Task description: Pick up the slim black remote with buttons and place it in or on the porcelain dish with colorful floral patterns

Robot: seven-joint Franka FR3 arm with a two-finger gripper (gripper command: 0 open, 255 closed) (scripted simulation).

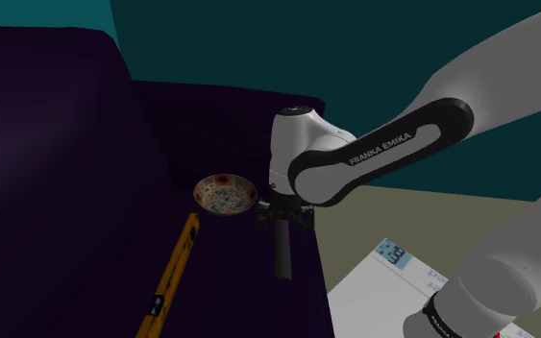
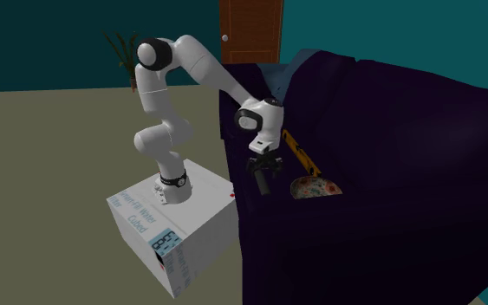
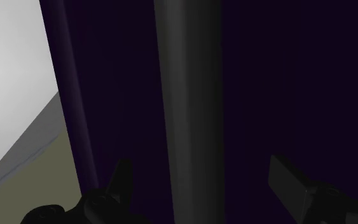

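The end effector (image 3: 201, 172) is released: its fingers stand apart with the remote (image 3: 189, 95) running lengthwise between them, neither finger touching it. The remote lies directly under the end effector on the sofa (image 1: 220, 288), near the seat's front edge. The dish (image 1: 226, 192) sits near the end effector, on the shoulder view's left, with nothing in it. Beyond lies a yellow level (image 1: 178, 267). By my judgement the approach is done; clasping, lifting, carrying and releasing remain.
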